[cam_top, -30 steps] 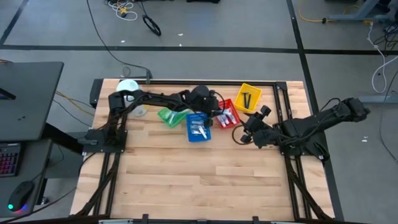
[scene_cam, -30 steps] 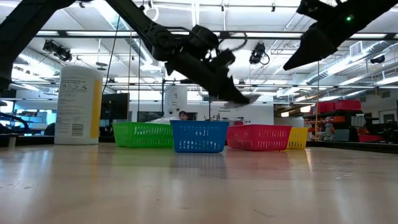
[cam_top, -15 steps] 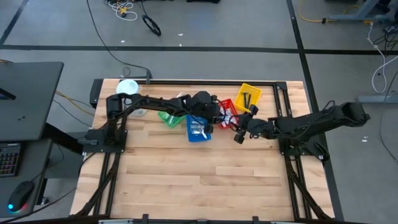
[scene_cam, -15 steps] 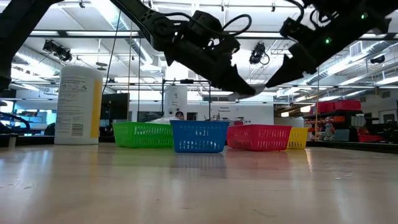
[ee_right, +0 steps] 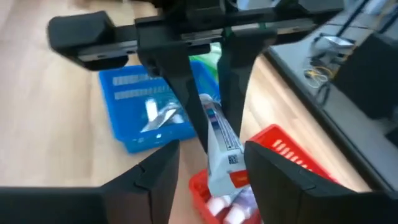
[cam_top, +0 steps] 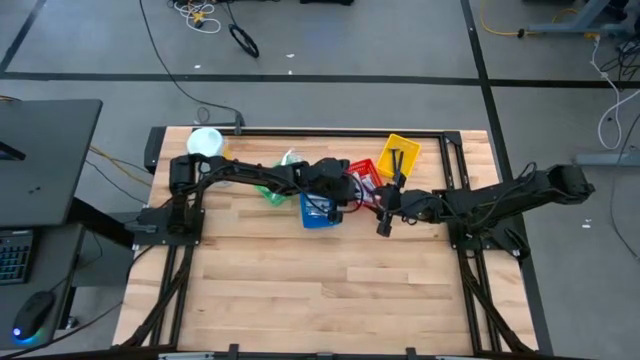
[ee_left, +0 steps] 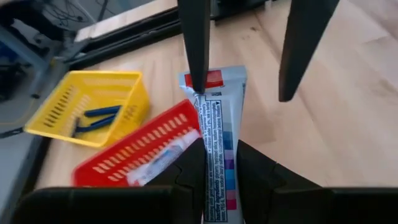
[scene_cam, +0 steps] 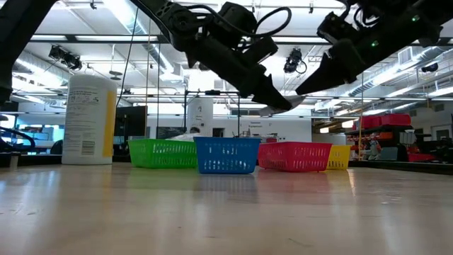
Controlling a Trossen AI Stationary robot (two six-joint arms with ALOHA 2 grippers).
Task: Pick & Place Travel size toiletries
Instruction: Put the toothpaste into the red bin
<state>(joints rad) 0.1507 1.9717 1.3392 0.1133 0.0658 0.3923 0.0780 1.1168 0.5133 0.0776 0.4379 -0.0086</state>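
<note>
White canister (cam_top: 205, 141) at the table's far left corner. Baskets in a row: green basket (cam_top: 268, 187), blue basket (cam_top: 319, 210), red basket (cam_top: 362, 183), yellow basket (cam_top: 398, 155).

Left gripper (ee_left: 212, 167) raised over the red basket, jaws clamped on a white tube (ee_left: 217, 134) with a red band at its free end; the tube juts forward out of the jaws.

Right gripper (ee_right: 208, 163) faces it from the other side, jaws apart, one finger (ee_left: 197, 43) on each flank of the tube's red-banded end. Whether they touch it, cannot tell.

Below the jaws: silvery packets (ee_right: 155, 117) in the blue basket, more tubes (ee_left: 163, 163) in the red, dark blue razors (ee_left: 96, 118) in the yellow.
</note>
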